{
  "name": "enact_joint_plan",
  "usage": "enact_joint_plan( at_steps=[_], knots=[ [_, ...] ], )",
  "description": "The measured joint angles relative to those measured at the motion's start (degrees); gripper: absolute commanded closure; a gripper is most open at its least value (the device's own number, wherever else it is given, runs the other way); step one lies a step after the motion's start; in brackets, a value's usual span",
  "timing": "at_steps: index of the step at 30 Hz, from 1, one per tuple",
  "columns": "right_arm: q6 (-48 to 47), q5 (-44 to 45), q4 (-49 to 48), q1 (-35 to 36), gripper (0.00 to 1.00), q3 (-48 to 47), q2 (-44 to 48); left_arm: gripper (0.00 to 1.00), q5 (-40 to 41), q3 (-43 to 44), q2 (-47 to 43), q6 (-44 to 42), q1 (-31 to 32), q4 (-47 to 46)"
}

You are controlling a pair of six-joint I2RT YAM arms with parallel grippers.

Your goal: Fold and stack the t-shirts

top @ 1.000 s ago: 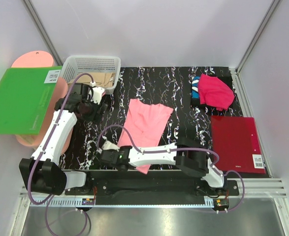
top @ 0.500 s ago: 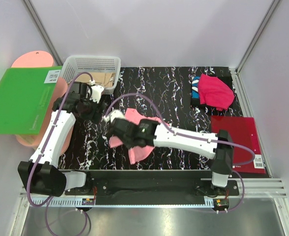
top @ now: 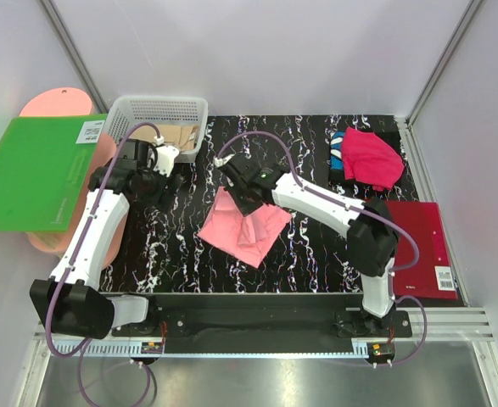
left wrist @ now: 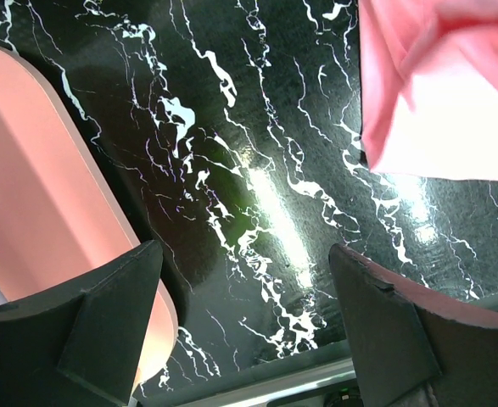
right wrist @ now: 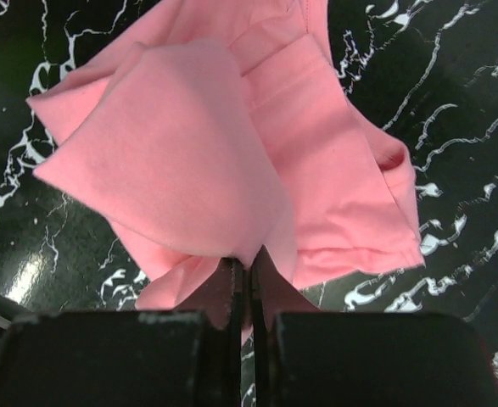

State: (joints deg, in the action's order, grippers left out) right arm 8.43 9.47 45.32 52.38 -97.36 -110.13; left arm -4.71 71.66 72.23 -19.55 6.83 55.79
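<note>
The salmon-pink t-shirt [top: 242,231] lies partly folded on the black marbled table [top: 299,153] near the middle. My right gripper [top: 247,202] is shut on a pinched fold of it and holds that fold up over the rest of the shirt; the wrist view shows the cloth [right wrist: 206,161] draped from the closed fingertips [right wrist: 230,280]. My left gripper [top: 158,182] is open and empty over the table's left side, with the shirt's edge [left wrist: 439,93] at the upper right of its view. The magenta shirt [top: 372,159] lies on the blue one [top: 337,153] at the back right.
A white basket [top: 159,119] stands at the back left. A green board [top: 36,174] lies on a pink oval board [top: 58,106] at the left, whose rim shows by the left finger [left wrist: 53,220]. A dark-red board [top: 408,246] lies at the right.
My right arm swung from the table's front edge up to the middle, carrying the shirt's near end away from me and folding it over. The left arm barely moved.
</note>
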Motion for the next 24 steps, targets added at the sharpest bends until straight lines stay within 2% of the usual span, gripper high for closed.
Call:
enact_joint_plan(
  at_steps=[3, 4, 5, 8, 10, 11, 13, 16, 24],
  knots=[
    [-0.57, -4.46, -1.64, -3.37, 0.82, 0.04, -2.6, 0.15, -0.04, 0.0, 0.2, -0.15, 0.0, 0.31],
    [-0.74, -6.03, -2.25, -4.7, 0.6, 0.07, -3.45, 0.15, -0.07, 0.0, 0.26, -0.15, 0.0, 0.37],
    [-1.07, -7.23, -2.8, -6.29, 0.49, 0.09, -4.48, 0.15, -0.13, 0.0, 0.37, -0.17, 0.0, 0.48],
    [-1.33, -9.03, -3.89, -10.14, 0.22, 0.0, -7.39, 0.16, -0.66, 0.0, 0.39, -0.42, 0.0, 1.14],
    [-1.55, -8.92, -3.87, -12.68, 0.15, -0.52, -9.92, 0.16, -1.03, 0.0, 0.39, -0.66, 0.02, 1.68],
    [-1.57, -8.57, -3.89, -13.88, 0.05, -1.03, -11.23, 0.16, -1.18, 0.0, 0.39, -0.92, 0.07, 1.95],
    [-1.55, -6.97, -3.39, -15.82, 0.0, -2.47, -13.68, 0.16, -1.4, 0.0, 0.39, -1.38, 0.35, 2.43],
    [-1.81, -2.86, -2.01, -17.73, 0.0, -5.7, -16.11, 0.16, -2.12, 0.02, 0.39, -2.01, 1.46, 3.76],
    [-0.37, 5.03, -0.07, -18.25, 0.0, -10.05, -14.8, 0.21, -6.91, -0.24, 0.37, -3.13, 10.29, 6.4]
  ],
)
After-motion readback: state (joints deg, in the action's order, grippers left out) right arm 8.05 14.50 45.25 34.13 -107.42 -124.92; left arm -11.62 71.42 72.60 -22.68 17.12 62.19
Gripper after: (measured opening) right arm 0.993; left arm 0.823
